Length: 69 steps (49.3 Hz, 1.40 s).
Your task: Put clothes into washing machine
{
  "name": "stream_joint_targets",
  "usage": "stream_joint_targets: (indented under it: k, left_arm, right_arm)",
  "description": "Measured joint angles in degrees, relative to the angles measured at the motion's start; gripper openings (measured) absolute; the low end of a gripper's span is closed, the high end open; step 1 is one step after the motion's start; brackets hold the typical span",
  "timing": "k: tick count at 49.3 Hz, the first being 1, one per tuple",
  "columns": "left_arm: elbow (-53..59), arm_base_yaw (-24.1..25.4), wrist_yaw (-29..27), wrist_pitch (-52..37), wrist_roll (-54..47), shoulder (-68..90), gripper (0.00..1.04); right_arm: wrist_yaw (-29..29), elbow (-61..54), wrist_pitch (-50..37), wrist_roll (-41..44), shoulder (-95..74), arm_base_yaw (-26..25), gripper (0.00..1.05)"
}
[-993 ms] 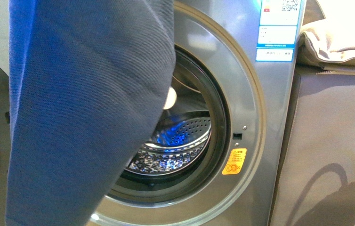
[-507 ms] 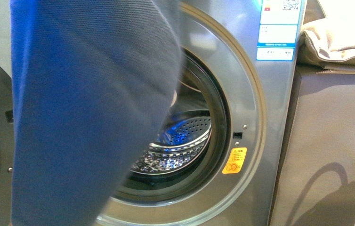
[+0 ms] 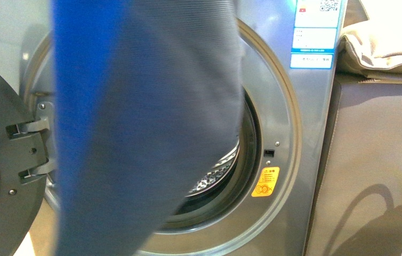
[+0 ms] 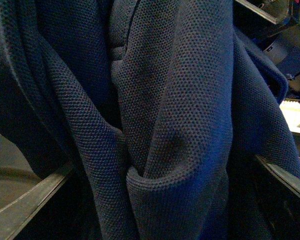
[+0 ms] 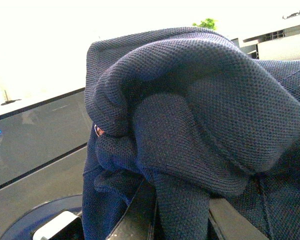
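Note:
The clothes (image 3: pixel 145 128), a large navy-blue garment, hang in a long fold in front of the washing machine (image 3: pixel 273 106) and cover most of its round porthole. A strip of the perforated drum (image 3: pixel 217 173) shows to the right of the fabric. No gripper shows in the front view. In the right wrist view my right gripper (image 5: pixel 182 220) is shut on a bunch of the clothes (image 5: pixel 190 110). In the left wrist view my left gripper (image 4: pixel 160 200) is open, and folds of the clothes (image 4: pixel 175 100) hang between its fingers (image 4: pixel 30 200).
The machine's door (image 3: pixel 1 176) stands open at the left on its hinges (image 3: pixel 28 128). An orange sticker (image 3: pixel 265 182) and blue-white labels (image 3: pixel 313 32) are on the front. A brown-grey cabinet (image 3: pixel 375 160) with folded beige fabric (image 3: pixel 385 37) stands at the right.
The hanging clothes have swung to the right across the porthole. They now hide more of the drum and uncover the door hinges at the left.

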<state>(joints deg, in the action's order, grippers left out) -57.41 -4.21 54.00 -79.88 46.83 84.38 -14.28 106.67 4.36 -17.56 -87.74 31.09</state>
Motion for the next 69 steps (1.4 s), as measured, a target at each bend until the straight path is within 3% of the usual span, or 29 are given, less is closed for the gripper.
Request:
stream_joint_targets:
  k: [15, 17, 25, 27, 37, 48, 54, 57, 61, 69]
  left_arm:
    - [0.0, 0.0, -0.1, 0.0, 0.2, 0.1, 0.98]
    - [0.2, 0.3, -2.3, 0.7, 0.7, -0.6, 0.98]
    - [-0.3, 0.4, -15.6, 22.1, -11.8, -7.1, 0.98]
    - [-0.3, 0.4, -16.6, 24.8, -14.7, -7.8, 0.98]
    - [1.9, 1.1, -12.6, 18.8, -16.4, -8.7, 0.98]
    - [4.6, 1.6, -6.0, 1.8, -4.1, -10.1, 0.98]
    - [4.6, 1.6, -6.0, 0.0, -2.3, -10.1, 0.98]
    - [4.8, 0.7, -5.7, 0.5, -0.8, -10.5, 0.98]
    - [5.0, -1.9, -6.2, 7.6, -2.6, -12.5, 0.98]
    - [4.9, -8.6, -8.5, 24.3, -15.8, -15.8, 0.98]
  right_arm:
    - [0.0, 0.0, 0.0, 0.0, 0.0, 0.0, 0.13]
    - [0.0, 0.0, 0.0, 0.0, 0.0, 0.0, 0.13]
    - [0.0, 0.0, 0.0, 0.0, 0.0, 0.0, 0.13]
    - [0.0, 0.0, 0.0, 0.0, 0.0, 0.0, 0.13]
    - [0.0, 0.0, 0.0, 0.0, 0.0, 0.0, 0.13]
    - [0.0, 0.0, 0.0, 0.0, 0.0, 0.0, 0.13]
    - [0.0, 0.0, 0.0, 0.0, 0.0, 0.0, 0.13]
    - [0.0, 0.0, 0.0, 0.0, 0.0, 0.0, 0.13]
    - [0.0, 0.0, 0.0, 0.0, 0.0, 0.0, 0.13]
    - [0.0, 0.0, 0.0, 0.0, 0.0, 0.0, 0.13]
